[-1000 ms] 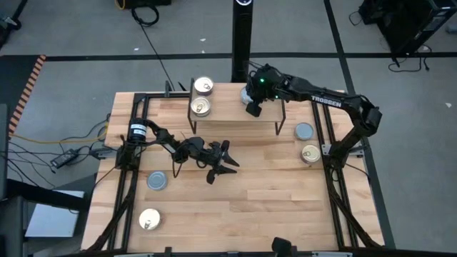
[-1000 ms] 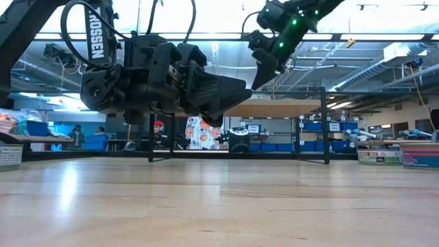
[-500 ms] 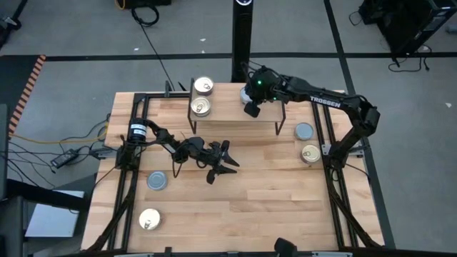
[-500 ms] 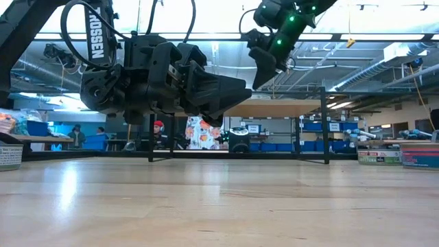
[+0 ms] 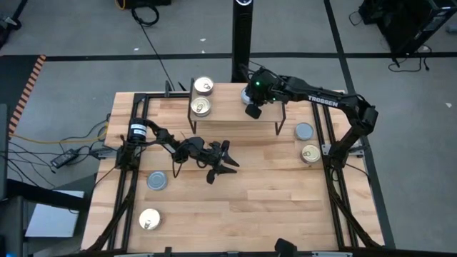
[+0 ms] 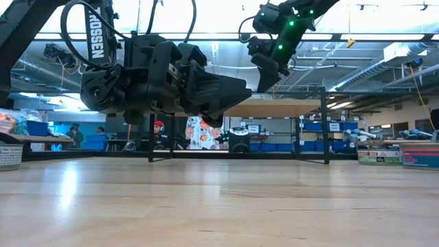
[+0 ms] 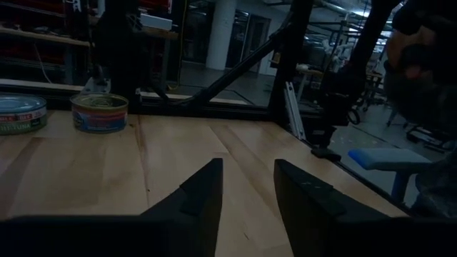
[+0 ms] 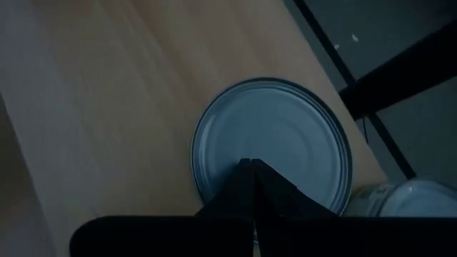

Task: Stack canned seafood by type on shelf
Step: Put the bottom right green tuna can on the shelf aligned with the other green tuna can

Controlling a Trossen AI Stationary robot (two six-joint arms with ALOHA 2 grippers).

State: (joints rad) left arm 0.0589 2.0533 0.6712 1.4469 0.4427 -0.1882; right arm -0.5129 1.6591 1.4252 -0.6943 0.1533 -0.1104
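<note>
**Status of the right arm.** The right gripper [image 5: 251,107] hangs over the far side of the small light-wood shelf on thin black wire legs [image 5: 230,118]. Over the last second it has drifted slightly toward the shelf's back edge and, in the low view, sunk a little. In the right wrist view its jaws stand together with nothing between them, directly above a flat round tin with a plain blue-grey lid [image 8: 285,135]. That tin lies flat on the shelf board, near its edge.

**Meaning for the task.** The blue-grey tin appears to be set down and released – this placement is not yet complete, and the arm is about to slide the tin along the shelf.

**Other items.**
- Two flat round tins with shiny gold pull-tab lids sit at the shelf's opposite end, well apart from the blue-grey one, so the types are kept separate.
- Two blue-grey tins [image 5: 304,131] [image 5: 156,180] and two gold tins [image 5: 310,153] [image 5: 149,219] [image 5: 204,86] remain on the wooden bench [image 5: 264,203].

**Left arm.** The left gripper [image 5: 227,161] has not moved; it waits low over mid-bench, jaws apart and empty.
</note>
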